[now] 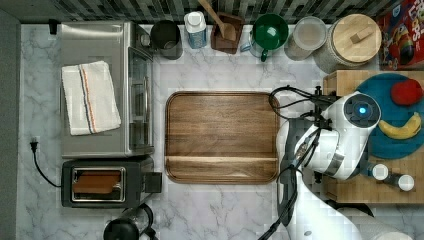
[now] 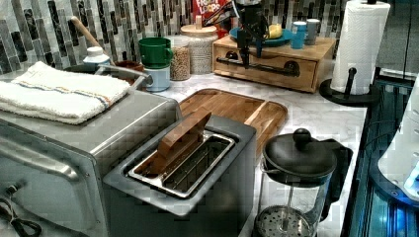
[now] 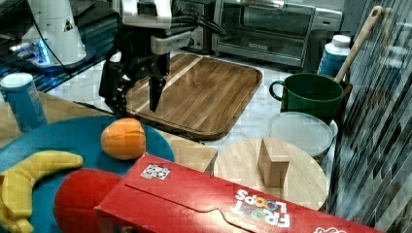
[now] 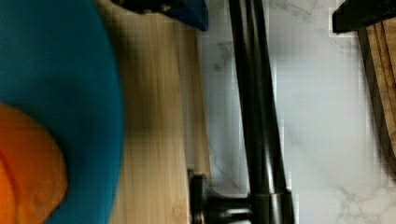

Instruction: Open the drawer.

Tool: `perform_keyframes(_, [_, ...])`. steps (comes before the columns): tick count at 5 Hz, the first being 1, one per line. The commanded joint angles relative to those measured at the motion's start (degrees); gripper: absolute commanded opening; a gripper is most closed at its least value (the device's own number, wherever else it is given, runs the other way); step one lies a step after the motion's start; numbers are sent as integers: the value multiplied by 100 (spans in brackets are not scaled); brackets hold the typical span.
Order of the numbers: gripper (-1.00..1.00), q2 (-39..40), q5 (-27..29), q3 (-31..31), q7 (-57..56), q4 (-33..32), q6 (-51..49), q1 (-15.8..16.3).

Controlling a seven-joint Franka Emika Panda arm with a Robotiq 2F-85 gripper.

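One white marble counter by a tiled wall.
One drawer, one wooden tray, one toaster; gripper fingers spread apart over the black handle.

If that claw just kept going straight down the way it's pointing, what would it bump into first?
Most likely the black bar handle on the drawer. The gripper points down with its fingers apart, and the bar appears to run between them, though depth is hard to judge.
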Motion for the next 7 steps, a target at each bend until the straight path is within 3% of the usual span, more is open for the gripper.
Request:
perform_keyframes(1, [100,-300,-64,436,336,-118,439,363])
perform_keyframes(4, [100,-155,-222,185,324,-5,544,453])
perform_keyframes(7, [100,-90,-384,68,477,-288,1237,336])
